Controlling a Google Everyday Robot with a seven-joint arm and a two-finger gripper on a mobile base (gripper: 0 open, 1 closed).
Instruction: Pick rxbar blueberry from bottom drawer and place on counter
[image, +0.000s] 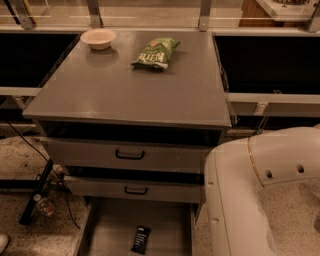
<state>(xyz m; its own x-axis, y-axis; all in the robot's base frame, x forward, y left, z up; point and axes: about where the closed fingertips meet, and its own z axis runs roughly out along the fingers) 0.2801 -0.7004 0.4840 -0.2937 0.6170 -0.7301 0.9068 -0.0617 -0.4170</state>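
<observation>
The rxbar blueberry (141, 239), a small dark bar with pale lettering, lies flat on the grey floor of the bottom drawer (115, 222), which is pulled out at the bottom of the camera view. Above the drawers spreads the counter (135, 87), a broad matte grey top. Only a thick white section of my arm (250, 200) shows, at the lower right beside the cabinet. My gripper is out of view.
A green chip bag (156, 52) and a pale bowl (98, 38) sit at the back of the counter. Two upper drawers with black handles (130, 155) are slightly open. Cables and a bottle (42, 205) lie on the speckled floor at left.
</observation>
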